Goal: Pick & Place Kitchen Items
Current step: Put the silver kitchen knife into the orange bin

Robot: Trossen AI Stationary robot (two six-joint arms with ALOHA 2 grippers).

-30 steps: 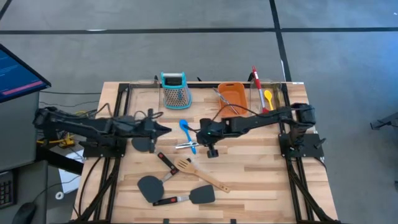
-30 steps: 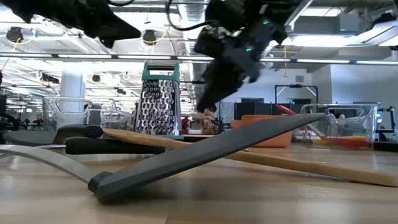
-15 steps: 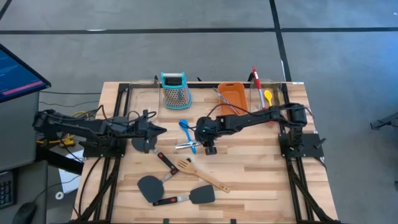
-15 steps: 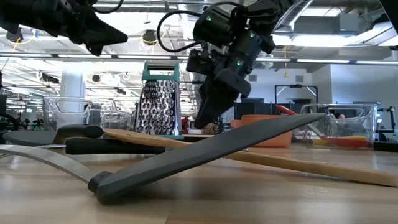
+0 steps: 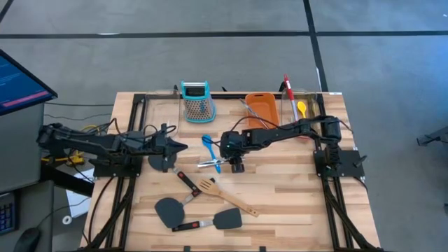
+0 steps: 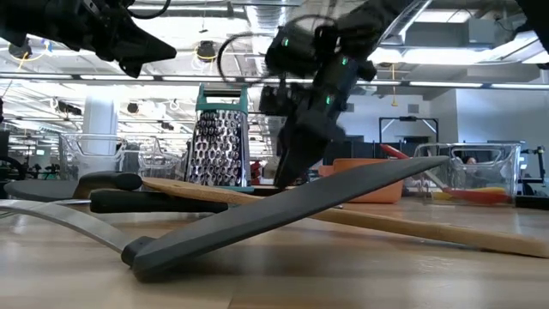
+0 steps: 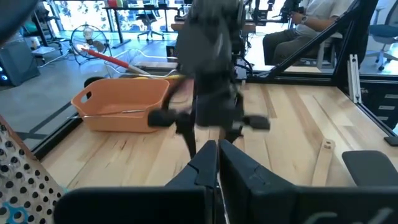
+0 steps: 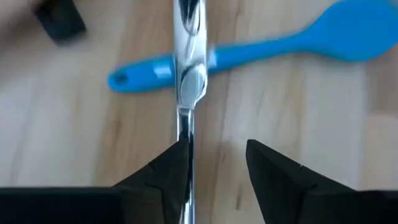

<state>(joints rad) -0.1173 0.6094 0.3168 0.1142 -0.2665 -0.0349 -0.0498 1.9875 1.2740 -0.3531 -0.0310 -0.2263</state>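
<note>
We have the right gripper low over the middle of the table, and its fingers have just sprung apart from shut a second ago, so we judge a grasp is being set up. One finger sits right against the silver tongs. The tongs lie flat across the blue spoon, their long axis running straight away between our jaws, roughly square to the spoon. Out left, the left gripper hangs shut, waiting.
</note>
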